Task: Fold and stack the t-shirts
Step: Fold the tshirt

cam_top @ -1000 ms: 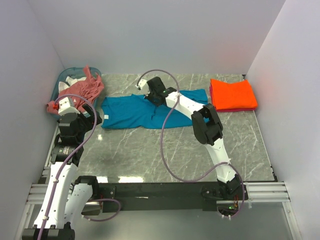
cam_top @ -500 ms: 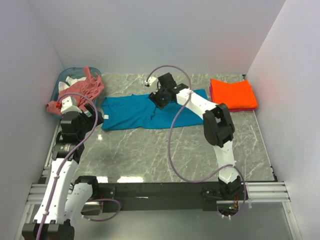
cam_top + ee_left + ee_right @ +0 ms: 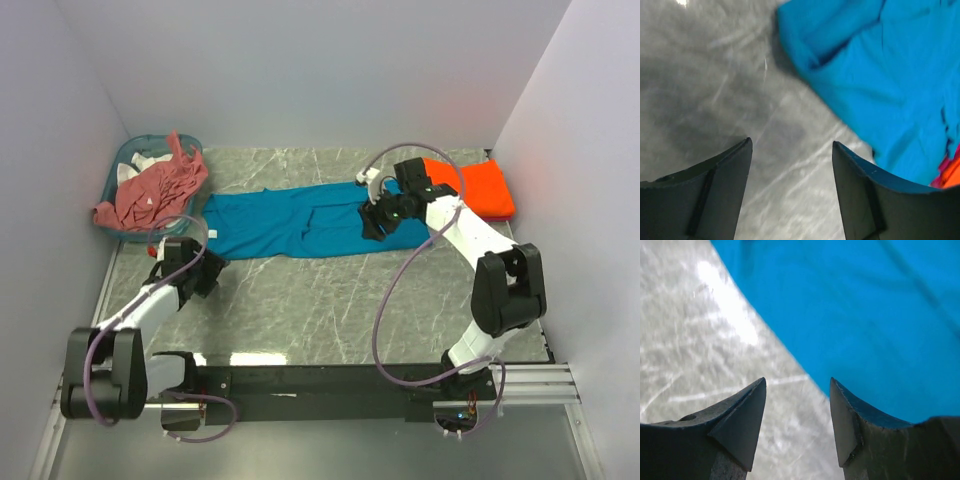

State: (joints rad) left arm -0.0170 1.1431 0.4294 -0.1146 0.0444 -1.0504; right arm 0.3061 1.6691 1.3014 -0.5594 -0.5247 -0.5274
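Two arms work from the near edge of the marble table (image 3: 300,300), and several t-shirts and one basket lie on it. Nearest, the left arm is folded low, its elbel tucked by its base and its forearm reaching toward the far left. The left gripper (image 3: 791,142) hovers over bare marble just short of the near-left corner of the teal-blue t-shirt (image 3: 290,220), its jaws parted with nothing between them. The right arm stretches farther out, upper link rising from its base and forearm angling left across the right side of the table. The right gripper (image 3: 797,381) is raised over the near-right edge of the same shirt, its jaws released and empty, one finger over cloth and the other over marble. The teal-blue t-shirt lies spread flat in the middle of the table, its long axis running left to right and parallel to the back wall, with some creases near its centre. I cannot tell which end holds the collar. Beyond it to the left, the salmon-pink t-shirt (image 3: 155,190) is heaped unfolded in the teal basket (image 3: 125,160) in the far-left corner, spilling over the rim. At the far right, the orange t-shirt (image 3: 485,185) lies folded into a flat square, close beside the right end of the teal one.
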